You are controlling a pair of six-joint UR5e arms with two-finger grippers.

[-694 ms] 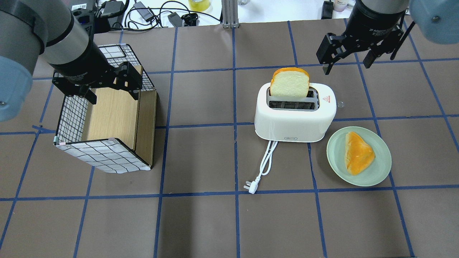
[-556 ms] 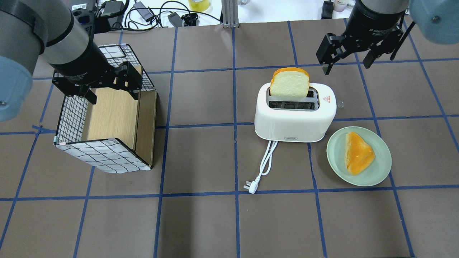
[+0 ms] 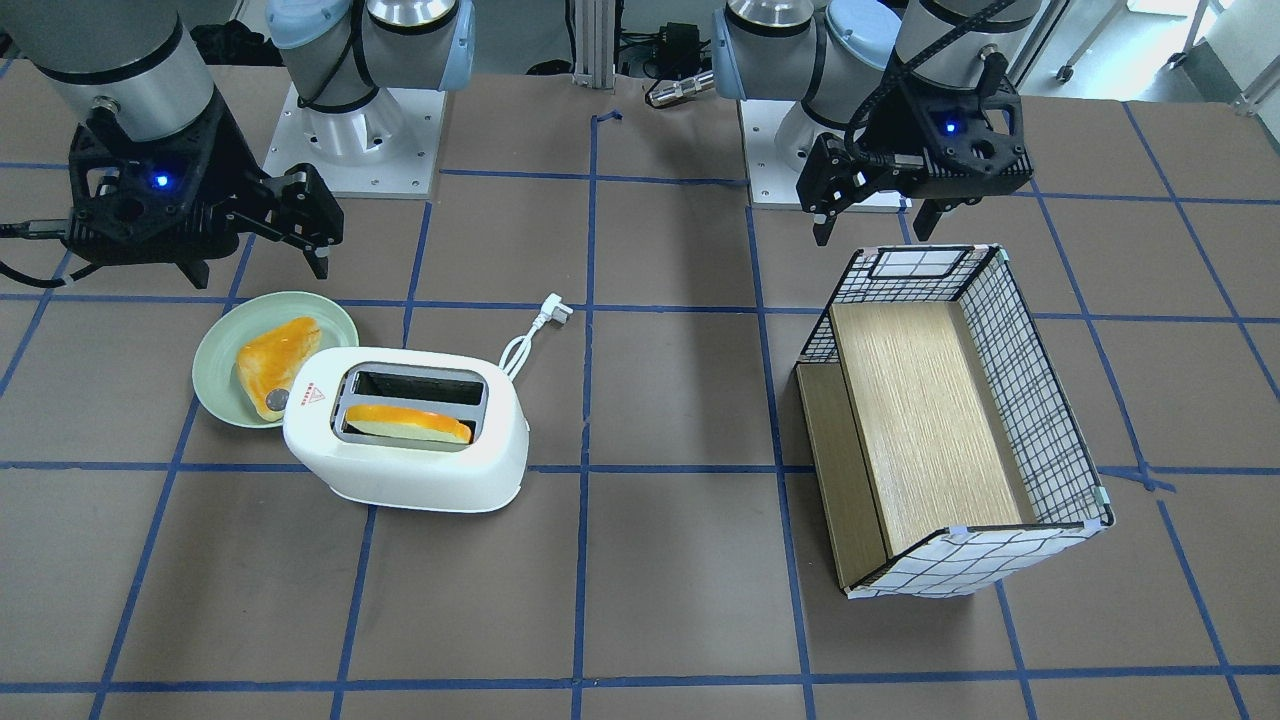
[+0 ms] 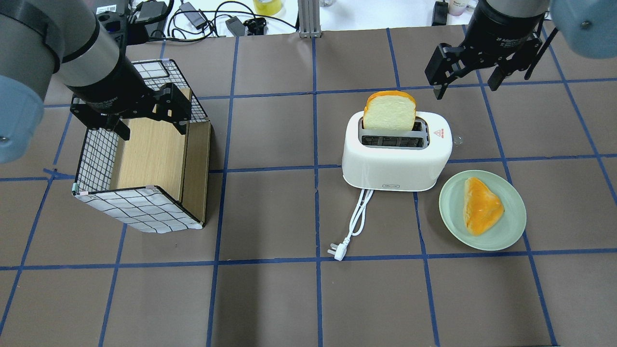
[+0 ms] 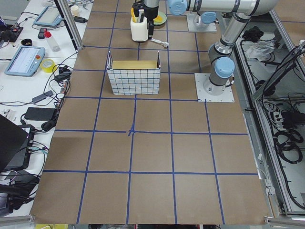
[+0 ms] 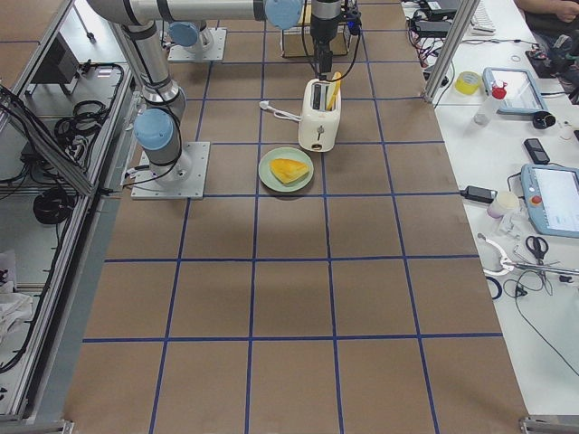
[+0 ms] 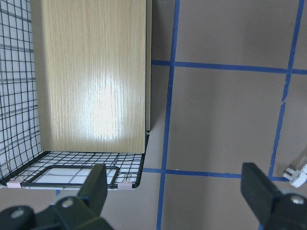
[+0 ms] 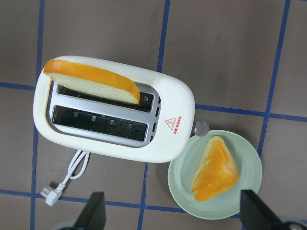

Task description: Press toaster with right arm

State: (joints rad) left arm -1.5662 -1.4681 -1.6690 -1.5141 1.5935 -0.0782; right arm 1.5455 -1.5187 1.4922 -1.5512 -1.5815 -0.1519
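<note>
Right end effector [image 4: 466,90], fingers apart, hovers clear of toaster [image 4: 395,166]; red triangle label [image 4: 438,133] bears unreadable writing.

Red warning triangle [image 8: 173,123] on the toaster [image 8: 111,143] top, red lettering [image 8: 177,125] beside it too small to read

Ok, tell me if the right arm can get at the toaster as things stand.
Probably yes. The right gripper hangs open above the table just beyond the toaster, nothing between them; only the bread slice standing in one slot crowds its top.
</note>
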